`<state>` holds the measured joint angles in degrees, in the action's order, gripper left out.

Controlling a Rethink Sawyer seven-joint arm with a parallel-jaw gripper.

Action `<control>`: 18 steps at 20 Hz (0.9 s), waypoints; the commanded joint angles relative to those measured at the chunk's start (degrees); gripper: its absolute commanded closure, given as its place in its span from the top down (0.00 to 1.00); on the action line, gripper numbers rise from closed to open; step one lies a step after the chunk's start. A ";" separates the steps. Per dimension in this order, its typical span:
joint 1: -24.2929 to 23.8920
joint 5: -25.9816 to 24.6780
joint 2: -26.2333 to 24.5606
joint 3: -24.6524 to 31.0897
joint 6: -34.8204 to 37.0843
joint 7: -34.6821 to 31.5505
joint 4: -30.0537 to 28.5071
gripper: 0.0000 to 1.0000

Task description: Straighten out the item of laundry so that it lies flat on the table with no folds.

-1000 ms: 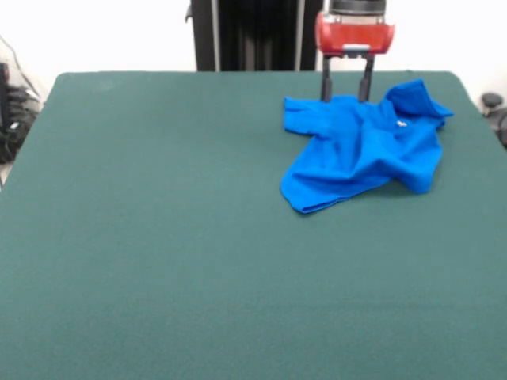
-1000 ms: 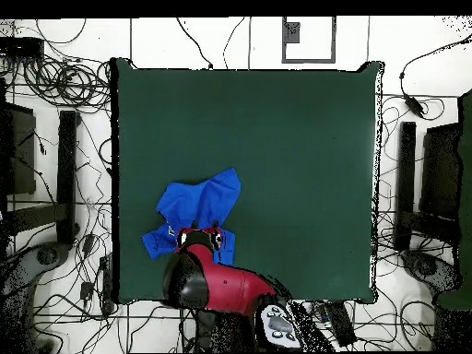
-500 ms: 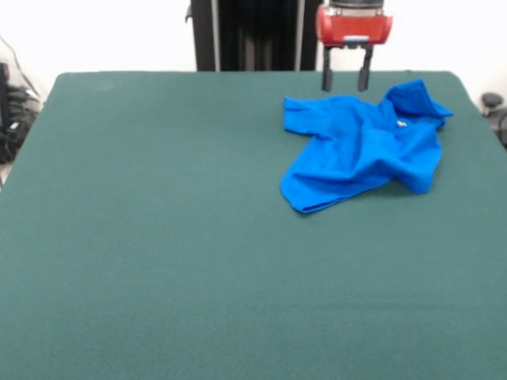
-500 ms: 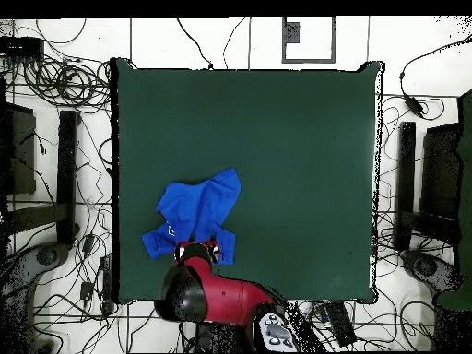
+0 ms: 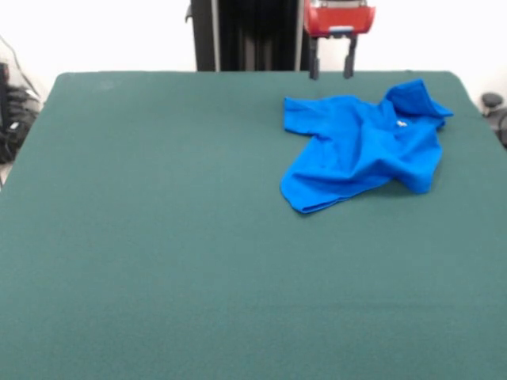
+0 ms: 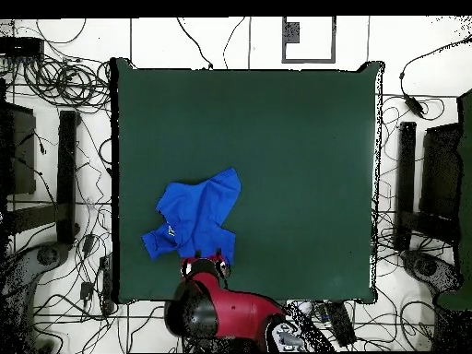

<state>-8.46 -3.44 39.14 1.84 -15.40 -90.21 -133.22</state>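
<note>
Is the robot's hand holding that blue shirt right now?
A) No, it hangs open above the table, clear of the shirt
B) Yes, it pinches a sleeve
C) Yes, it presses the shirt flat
A: the hand hangs open and empty, apart from the crumpled blue shirt lying on the table.
</note>
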 commanded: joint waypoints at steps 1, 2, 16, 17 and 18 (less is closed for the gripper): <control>-3.86 -4.00 -4.74 6.08 -4.01 -13.45 0.00 1.00; -4.41 -4.53 -4.92 6.02 -3.77 -13.05 0.35 1.00; -4.15 -5.74 -12.96 3.22 -7.14 -11.54 7.41 1.00; -4.03 -5.58 -13.70 3.18 -7.27 -11.36 8.20 1.00; -3.89 -5.53 -14.35 3.15 -7.82 -11.44 8.61 1.00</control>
<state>-13.44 -9.20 30.61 1.84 -18.33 -90.21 -133.00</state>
